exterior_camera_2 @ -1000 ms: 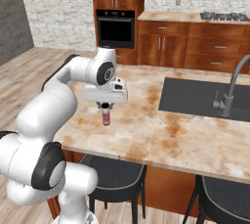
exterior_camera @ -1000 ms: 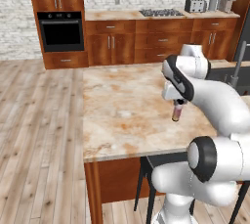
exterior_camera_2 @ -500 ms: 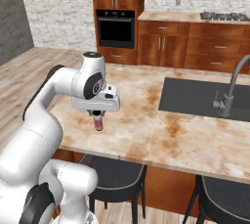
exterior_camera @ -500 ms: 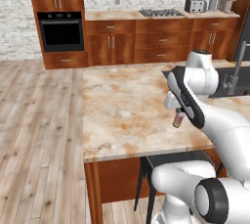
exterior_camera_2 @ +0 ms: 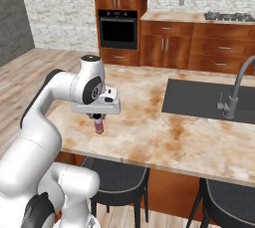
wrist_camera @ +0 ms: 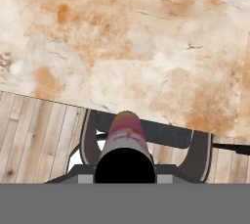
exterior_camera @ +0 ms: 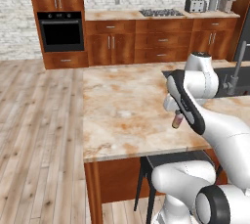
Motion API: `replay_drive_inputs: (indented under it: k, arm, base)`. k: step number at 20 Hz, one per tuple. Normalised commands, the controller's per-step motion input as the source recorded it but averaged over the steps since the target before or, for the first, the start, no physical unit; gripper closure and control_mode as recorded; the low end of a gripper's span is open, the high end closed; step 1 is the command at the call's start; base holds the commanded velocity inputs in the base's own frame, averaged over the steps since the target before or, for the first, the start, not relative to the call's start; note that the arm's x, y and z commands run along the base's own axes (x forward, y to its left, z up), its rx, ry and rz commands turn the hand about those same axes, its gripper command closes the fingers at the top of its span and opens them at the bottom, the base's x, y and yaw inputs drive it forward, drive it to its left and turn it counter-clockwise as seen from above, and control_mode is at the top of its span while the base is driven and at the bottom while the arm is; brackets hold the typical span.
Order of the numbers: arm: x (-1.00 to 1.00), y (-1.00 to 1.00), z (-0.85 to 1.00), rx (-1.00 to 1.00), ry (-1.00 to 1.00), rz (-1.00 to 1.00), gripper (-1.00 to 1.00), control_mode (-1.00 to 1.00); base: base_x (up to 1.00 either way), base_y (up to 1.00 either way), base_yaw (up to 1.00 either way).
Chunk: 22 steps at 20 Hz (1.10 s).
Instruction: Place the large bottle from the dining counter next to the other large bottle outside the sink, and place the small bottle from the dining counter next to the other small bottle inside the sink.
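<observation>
The gripper (exterior_camera_2: 99,121) was clamped on the small bottle (exterior_camera_2: 99,127), a tiny pale-pink bottle that hung from the fingers with its body pointing down, lifted clear above the dining counter (exterior_camera_2: 149,122). From the left base view the same gripper (exterior_camera: 178,114) held the small bottle (exterior_camera: 177,120) slightly tilted, over the near right part of the dining counter (exterior_camera: 122,115), close to its front edge. In the hand view the small bottle (wrist_camera: 125,142) sat right at the bottom middle, its dark cap facing the camera and its pink, reddish-marked body reaching away; beyond it lay the marbled beige-and-orange top of the dining counter (wrist_camera: 146,47), and its front edge ran across the lower part of the picture with the dark seat of a stool (wrist_camera: 146,132) and wooden floor planks (wrist_camera: 34,135) under it. To the gripper's right in the right base view the sink (exterior_camera_2: 209,100) was sunk into the same stone top, a dark grey basin with a curved grey faucet (exterior_camera_2: 234,92) at its near rim; it lay well apart from the held bottle. Whether anything stood inside the basin could not be told. Two dark stools (exterior_camera_2: 117,179) stood under the counter's front edge. Behind the counter ran reddish-brown wooden cabinets (exterior_camera: 146,42), a black built-in oven (exterior_camera: 61,32) at the left, a gas hob (exterior_camera: 160,12) on the back worktop and a toaster (exterior_camera: 195,6) beside it.
</observation>
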Motion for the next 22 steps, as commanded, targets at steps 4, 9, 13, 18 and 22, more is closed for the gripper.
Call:
replay_drive_inputs:
  k: [4, 9, 13, 18, 22]
  arm:
    - [0.00, 0.00, 0.00, 0.00, 0.00, 0.00, 1.00, 1.00]
    - [0.00, 0.00, 0.00, 0.00, 0.00, 0.00, 1.00, 1.00]
    - [0.00, 0.00, 0.00, 0.00, 0.00, 0.00, 1.00, 1.00]
    - [0.00, 0.00, 0.00, 0.00, 0.00, 0.00, 1.00, 1.00]
    - [0.00, 0.00, 0.00, 0.00, 0.00, 0.00, 1.00, 1.00]
  base:
    - [0.00, 0.00, 0.00]
    - [-0.67, 0.28, 0.00]
    - [-0.94, 0.91, -0.01]
    - [-0.24, 1.00, -0.25]
    - [0.07, 1.00, -0.47]
